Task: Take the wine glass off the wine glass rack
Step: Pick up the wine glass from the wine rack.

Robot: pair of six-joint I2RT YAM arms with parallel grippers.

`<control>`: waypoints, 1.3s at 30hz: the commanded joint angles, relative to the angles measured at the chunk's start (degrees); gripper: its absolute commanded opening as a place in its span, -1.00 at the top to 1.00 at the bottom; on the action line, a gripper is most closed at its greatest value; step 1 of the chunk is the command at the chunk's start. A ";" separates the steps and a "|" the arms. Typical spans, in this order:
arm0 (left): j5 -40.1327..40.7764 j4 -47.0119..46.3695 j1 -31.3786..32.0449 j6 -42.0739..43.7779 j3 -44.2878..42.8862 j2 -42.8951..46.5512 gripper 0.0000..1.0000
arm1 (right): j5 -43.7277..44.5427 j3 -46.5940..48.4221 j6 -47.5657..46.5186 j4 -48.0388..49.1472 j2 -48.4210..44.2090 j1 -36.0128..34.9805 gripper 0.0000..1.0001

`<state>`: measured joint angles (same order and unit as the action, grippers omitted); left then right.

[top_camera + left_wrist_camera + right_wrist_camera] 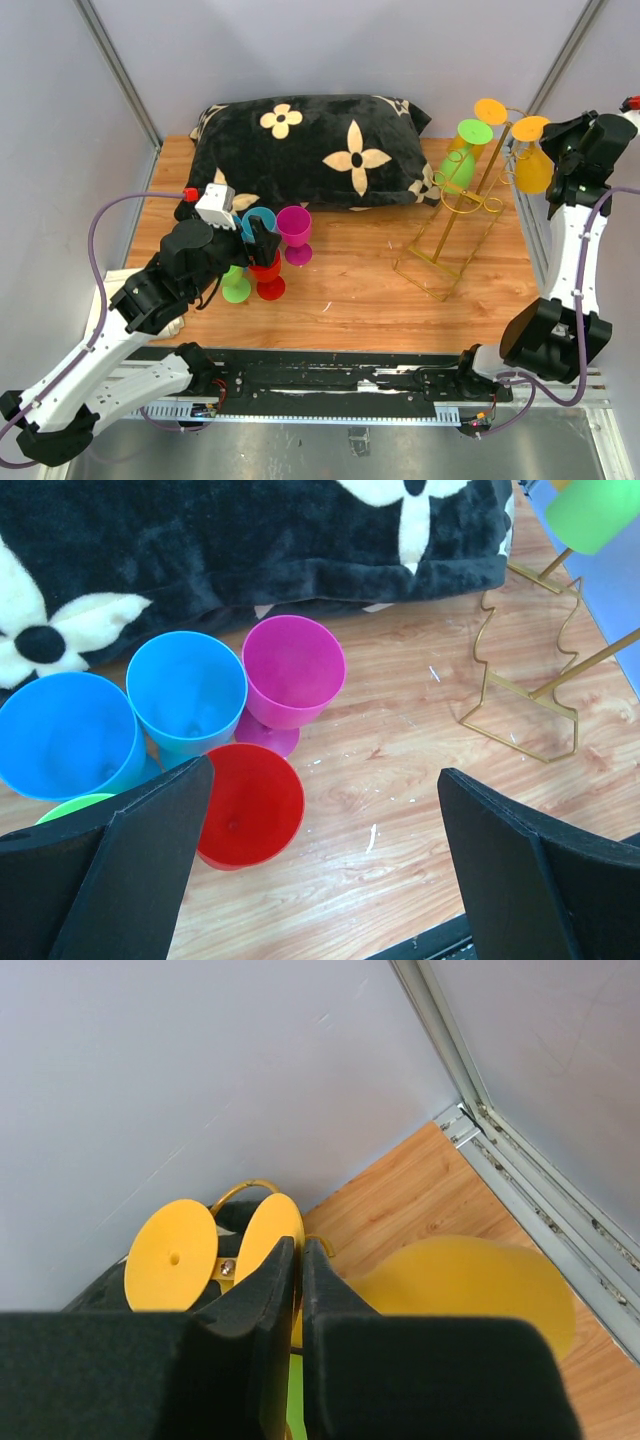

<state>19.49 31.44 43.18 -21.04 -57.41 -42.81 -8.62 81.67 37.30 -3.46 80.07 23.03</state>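
R gripper (300, 1252) fills its wrist view: jaws pinched to a thin slit, up at the top of the wine glass rack (462, 222), on its right side. Yellow wine glass (470, 1295) hangs there foot-up. Its foot sits just past the fingertips and its bowl just below-right. Stem is hidden betw. the pads, so it looks clamped on that. Green glass (458, 168) + another yellow glass (489, 110) hang on rack's left side. L gripper (325, 780) is wide open, holding nothing, well left of rack, over red cup (250, 815), w/ pink cup (292, 670) beside it.
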 commanded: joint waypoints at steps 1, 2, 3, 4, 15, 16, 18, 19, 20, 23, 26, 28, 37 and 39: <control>0.55 -0.94 -0.46 -0.42 0.53 0.70 -0.99 | 1.12 -1.74 1.64 3.17 -2.02 0.79 0.94; 0.55 -0.94 -0.46 -0.42 0.56 0.71 -0.99 | 1.31 -2.32 2.49 3.98 -2.43 0.84 0.96; 0.54 -0.93 -0.46 -0.44 0.57 0.73 -0.99 | 1.51 -2.72 3.08 4.65 -2.76 0.80 0.98; 0.48 -0.90 -0.46 -0.41 0.55 0.71 -0.99 | 1.80 -2.89 3.59 5.04 -3.03 0.84 0.98; -1.03 -1.71 -0.46 -0.70 -0.69 2.49 -0.99 | 3.01 -2.40 4.80 5.80 -4.37 0.83 0.99; -1.03 -1.71 -0.46 -0.61 -0.74 2.73 -0.99 | 3.27 -2.39 4.66 5.63 -4.49 0.84 0.99; -0.88 -1.66 -0.46 -0.54 -0.99 2.94 -0.99 | 3.85 -2.50 4.31 5.62 -4.72 0.83 0.99; -0.86 -1.60 -0.46 -0.57 -1.01 2.96 -0.99 | 4.02 -2.56 4.21 5.66 -4.86 0.84 0.99; -0.81 -1.58 -0.46 -0.53 -1.09 2.91 -0.99 | 4.20 -2.50 3.98 5.62 -4.86 0.82 0.99; -1.02 -1.64 -0.46 -0.50 -0.99 2.60 -0.99 | 4.38 -2.49 3.58 5.55 -5.04 0.81 0.99; -0.94 -1.63 -0.47 -0.45 -1.16 2.02 -0.99 | 4.93 -2.19 2.95 5.41 -5.10 0.80 0.99; -0.94 -1.55 -0.46 -0.26 -1.38 1.65 -0.99 | 5.27 -1.86 2.50 5.11 -5.17 0.79 0.99; -1.12 -2.03 -0.45 -0.27 -1.42 1.05 -0.99 | 6.93 0.11 2.61 3.44 -3.57 0.79 0.99; -1.19 -1.93 -0.46 -0.29 -1.63 0.77 -0.99 | 6.70 0.28 2.61 3.89 -3.35 0.79 0.99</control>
<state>18.35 31.38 43.18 -21.28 -57.43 -41.89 -3.36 79.26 40.47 -0.10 76.93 23.03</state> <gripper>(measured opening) 0.994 0.022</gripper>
